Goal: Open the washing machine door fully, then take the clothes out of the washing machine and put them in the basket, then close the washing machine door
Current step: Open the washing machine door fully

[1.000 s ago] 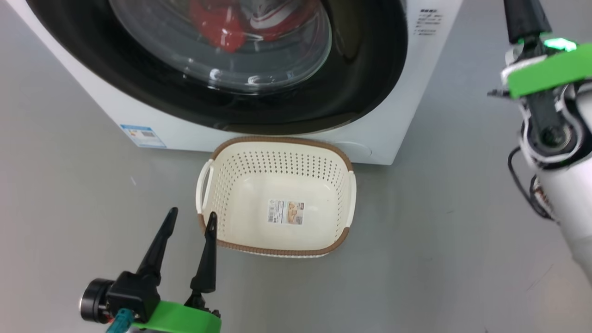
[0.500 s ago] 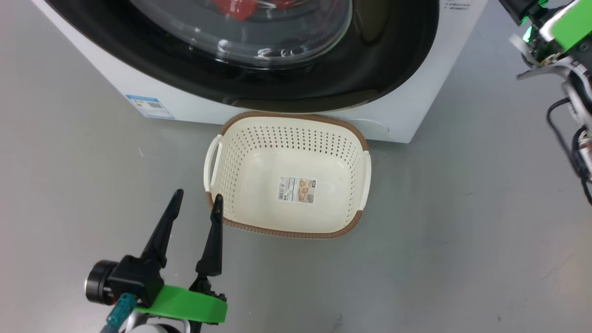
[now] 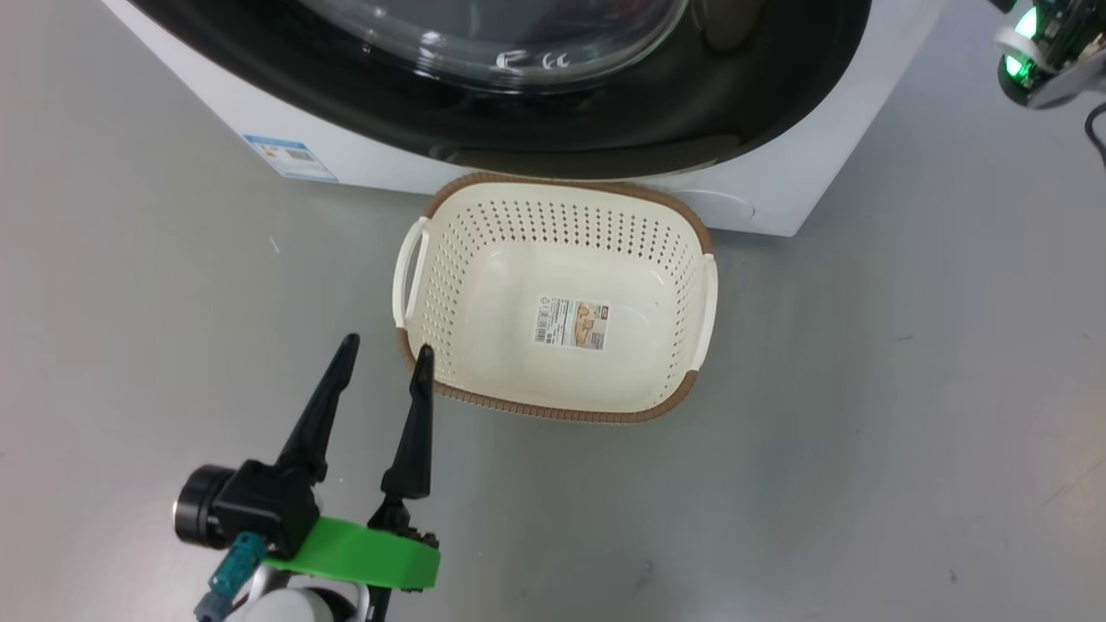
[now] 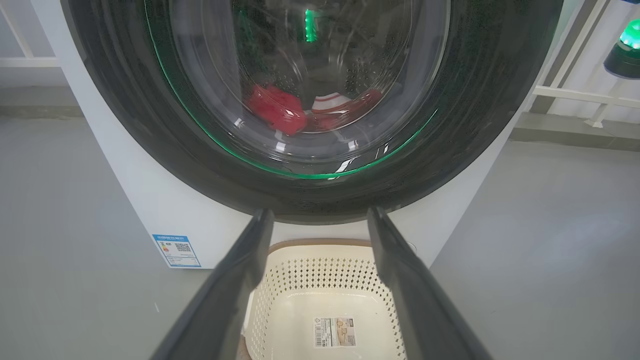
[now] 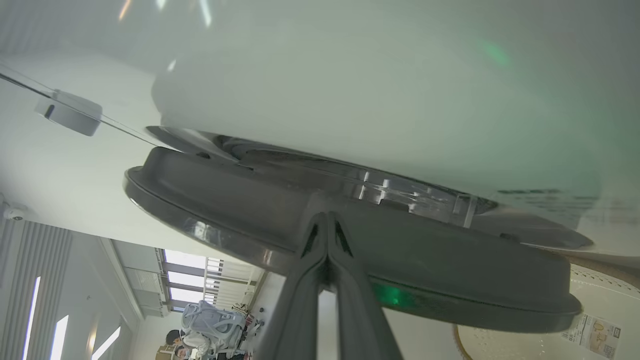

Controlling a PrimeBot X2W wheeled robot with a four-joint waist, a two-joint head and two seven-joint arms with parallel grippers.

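The washing machine (image 3: 778,194) fills the top of the head view, and the lower arc of the glossy black washing machine door (image 3: 605,130) stands slightly away from its front. Through the glass, red clothes (image 4: 277,107) with white trim lie in the drum. The cream basket (image 3: 518,225) sits on the floor in front, holding nothing. My left gripper (image 3: 385,347) is open, just left of the basket's near left corner. My right gripper (image 5: 327,217) is shut, its tips against the dark outer edge of the door (image 5: 225,200). The door is not latched.
Grey floor surrounds the washer and basket. A blue label (image 3: 289,157) marks the washer's lower left corner. My right wrist (image 3: 1041,52) with a green light sits at the top right. A person (image 5: 185,340) and windows show far behind in the right wrist view.
The head camera has tilted, so washer and basket sit higher and further right in the picture. My right arm has risen toward the top right corner. The left gripper stays open by the basket.
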